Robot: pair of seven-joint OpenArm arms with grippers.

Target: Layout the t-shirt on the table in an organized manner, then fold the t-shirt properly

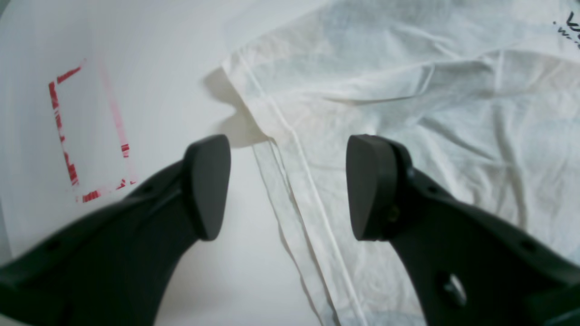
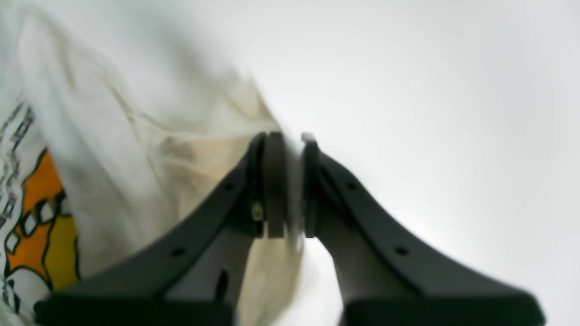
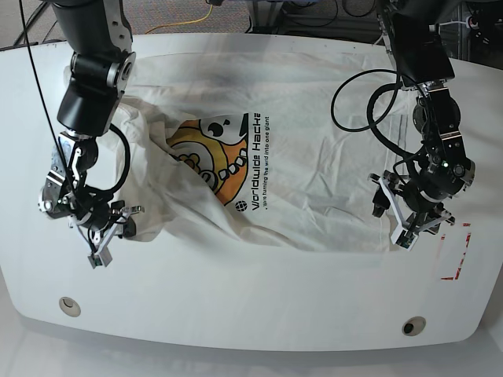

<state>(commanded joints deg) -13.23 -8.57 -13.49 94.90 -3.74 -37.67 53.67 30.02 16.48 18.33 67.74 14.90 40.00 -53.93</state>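
**A:** Where's the t-shirt (image 3: 259,165) lying?

**B:** Spread across the middle of the table (image 3: 251,314), graphic side up — yellow-orange cartoon and black lettering showing, with one part bunched and folded over near the cartoon. The far half lies fairly flat; the near hem runs wrinkled.

**A:** And the right gripper (image 2: 292,181)?

**B:** Down at the shirt's edge on the base view's left. In its wrist view the pads sit pressed nearly together with a thin fold of cream cloth pinched between them, and the fabric rises in a blurred ridge beside the fingers.

**A:** The left gripper (image 1: 287,188)?

**B:** Jaws spread wide, nothing between them. It hangs over the shirt's opposite edge — one finger (image 1: 206,185) above bare table, the other over cloth, the stitched hem running between them.

**A:** Anything else nearby?

**B:** A red-outlined rectangle (image 1: 88,136) marked on the tabletop, just beside that hem, and two round grommet holes (image 3: 69,305) near the front rim, well apart from each other
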